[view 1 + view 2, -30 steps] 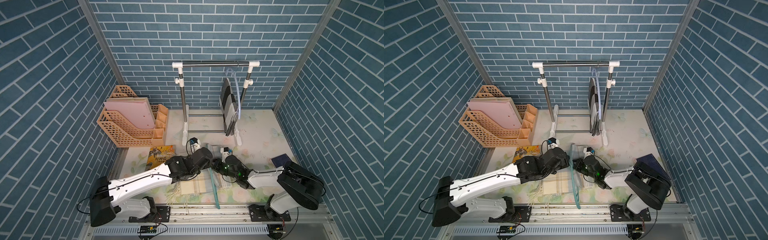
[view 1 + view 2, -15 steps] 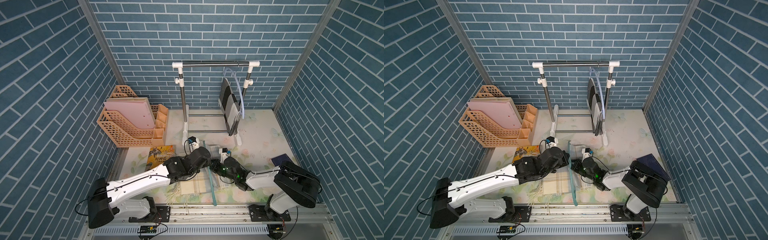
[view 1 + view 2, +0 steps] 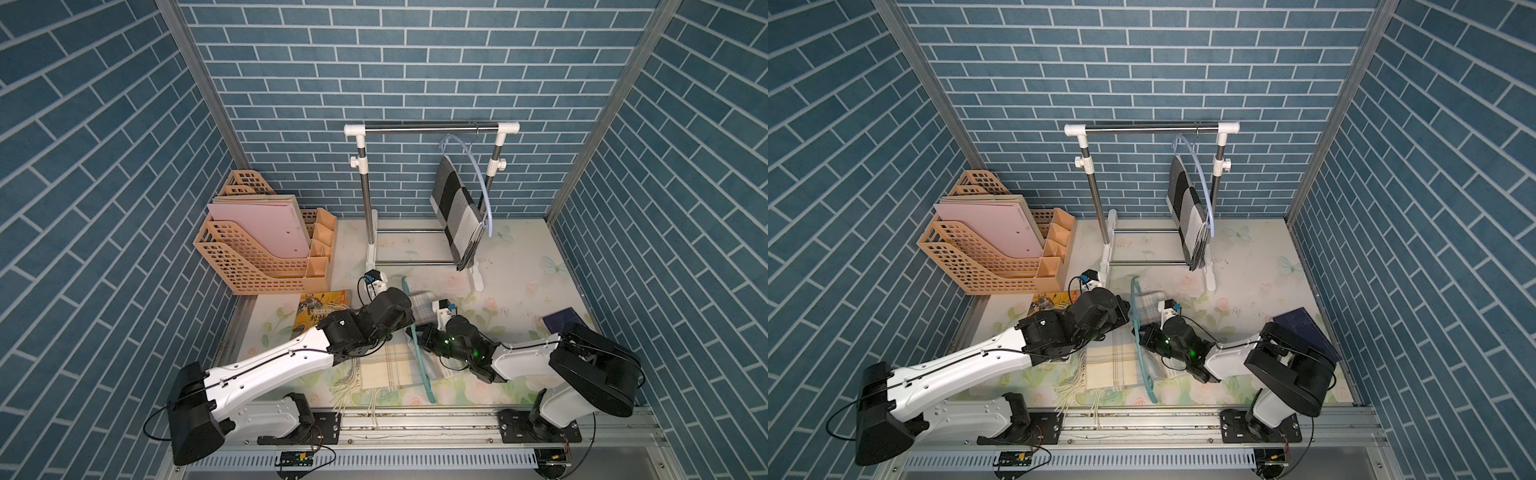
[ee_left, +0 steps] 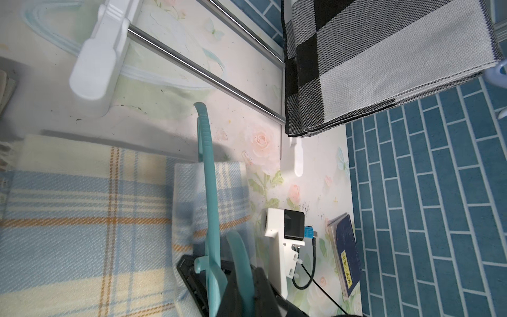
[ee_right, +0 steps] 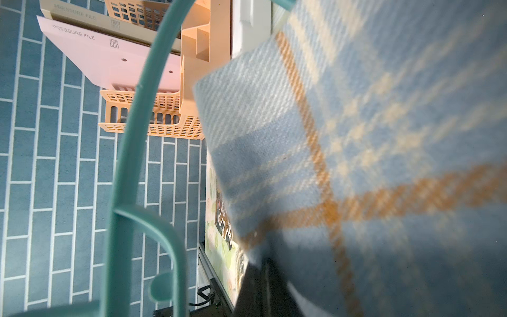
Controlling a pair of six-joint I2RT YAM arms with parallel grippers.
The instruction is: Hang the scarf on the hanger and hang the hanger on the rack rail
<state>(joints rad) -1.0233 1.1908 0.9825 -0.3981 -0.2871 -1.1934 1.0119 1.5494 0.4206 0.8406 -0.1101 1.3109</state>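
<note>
Cream-blue-orange plaid fringed scarf point(image 3: 386, 365) lies on floral mat point(image 3: 519, 291) in front of white-framed steel clothes rack point(image 3: 365, 199), one fold raised against teal plastic hanger point(image 3: 427, 380). R gripper point(image 3: 410, 316) clenched on that fold; L gripper point(image 3: 424, 336) clamps hanger, both nr rack's front.

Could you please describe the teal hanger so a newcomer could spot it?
From the clothes rack at the back wall, come forward to the plaid scarf on the table. The teal hanger stands on edge across it; the other hanger is pale, hung on the rack with a grey checked scarf.
</note>
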